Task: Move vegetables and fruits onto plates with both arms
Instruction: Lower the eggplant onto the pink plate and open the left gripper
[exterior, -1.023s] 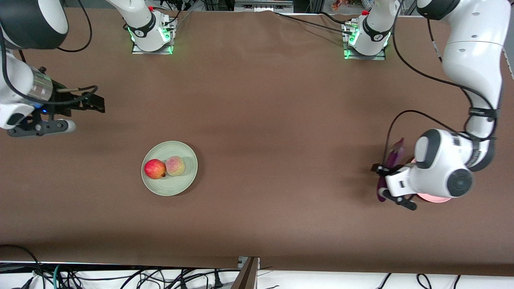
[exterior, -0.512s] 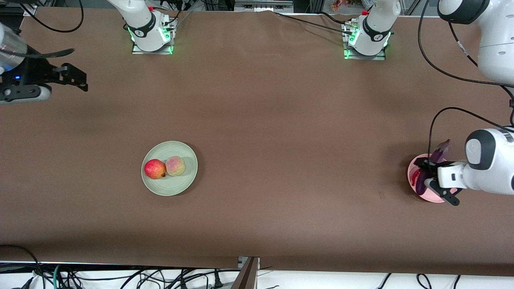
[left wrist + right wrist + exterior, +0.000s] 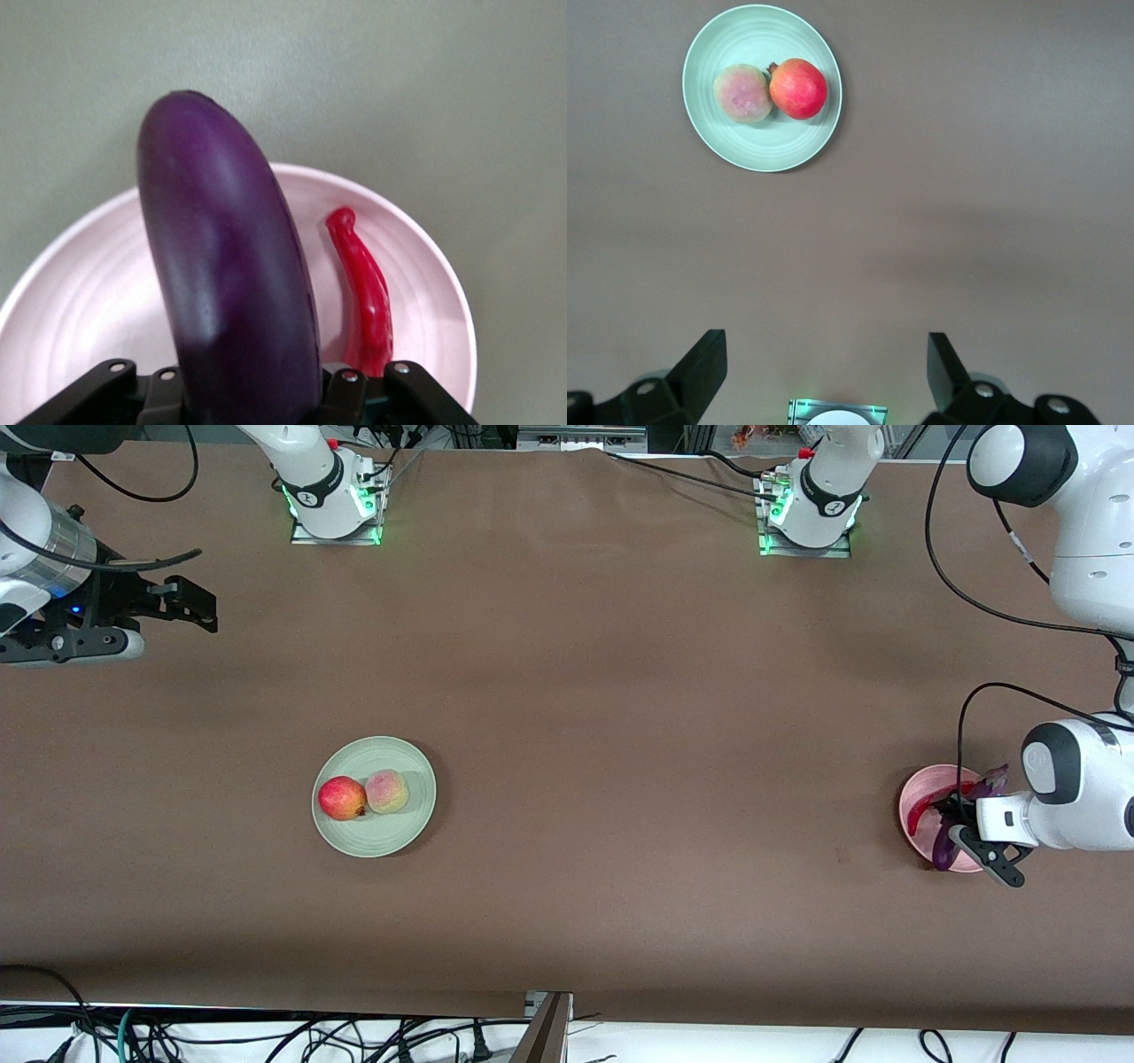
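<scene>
Since a second ago the left gripper (image 3: pixel 959 825) has carried the eggplant (image 3: pixel 232 283) toward the left arm's end of the table and now hangs over the pink plate (image 3: pixel 917 828), pinching it beside the chili pepper (image 3: pixel 365 297) lying there. If it lets go here, the long eggplant could tip over the rim or knock the pepper off. Both fruits sit touching on the green plate (image 3: pixel 390 840), while the right gripper (image 3: pixel 824 367) waits spread and empty above the table.
</scene>
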`<move>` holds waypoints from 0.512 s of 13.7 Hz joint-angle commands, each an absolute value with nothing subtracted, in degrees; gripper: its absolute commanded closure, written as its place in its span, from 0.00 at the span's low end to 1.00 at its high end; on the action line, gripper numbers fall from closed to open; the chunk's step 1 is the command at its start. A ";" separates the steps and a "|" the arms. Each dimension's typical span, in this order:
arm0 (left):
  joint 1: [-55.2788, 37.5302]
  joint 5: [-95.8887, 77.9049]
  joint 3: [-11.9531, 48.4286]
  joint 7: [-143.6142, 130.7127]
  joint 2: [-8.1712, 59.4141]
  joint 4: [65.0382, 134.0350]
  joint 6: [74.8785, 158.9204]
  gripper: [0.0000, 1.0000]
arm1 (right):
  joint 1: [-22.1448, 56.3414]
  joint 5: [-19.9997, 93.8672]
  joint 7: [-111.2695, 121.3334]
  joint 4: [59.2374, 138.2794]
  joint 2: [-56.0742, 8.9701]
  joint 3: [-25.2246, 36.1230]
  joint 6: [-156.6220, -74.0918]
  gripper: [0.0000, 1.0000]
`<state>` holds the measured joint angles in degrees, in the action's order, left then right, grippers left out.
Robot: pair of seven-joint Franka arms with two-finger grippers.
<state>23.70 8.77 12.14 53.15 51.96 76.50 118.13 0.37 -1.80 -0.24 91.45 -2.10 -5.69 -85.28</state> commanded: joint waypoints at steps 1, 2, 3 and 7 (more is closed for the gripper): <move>23.64 9.93 12.13 54.40 53.26 75.32 119.52 0.46 | -0.44 -2.72 -1.05 90.70 -2.29 -6.06 -85.34 0.00; 23.82 9.67 12.22 54.32 53.17 75.32 119.88 0.00 | -0.35 -2.72 -1.05 90.79 -2.29 -6.06 -85.34 0.00; 24.25 9.84 12.13 54.32 52.83 75.24 119.71 0.00 | -0.35 -2.64 -0.97 90.79 -2.20 -6.06 -85.34 0.00; 24.17 9.23 12.83 53.53 50.02 73.32 112.19 0.00 | -0.26 -2.55 -0.79 90.70 -2.28 -6.07 -85.34 0.00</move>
<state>24.07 8.77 12.21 53.20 51.98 75.08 117.44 0.00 -1.93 -0.24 91.36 -2.25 -5.63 -85.33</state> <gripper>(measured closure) 0.357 0.000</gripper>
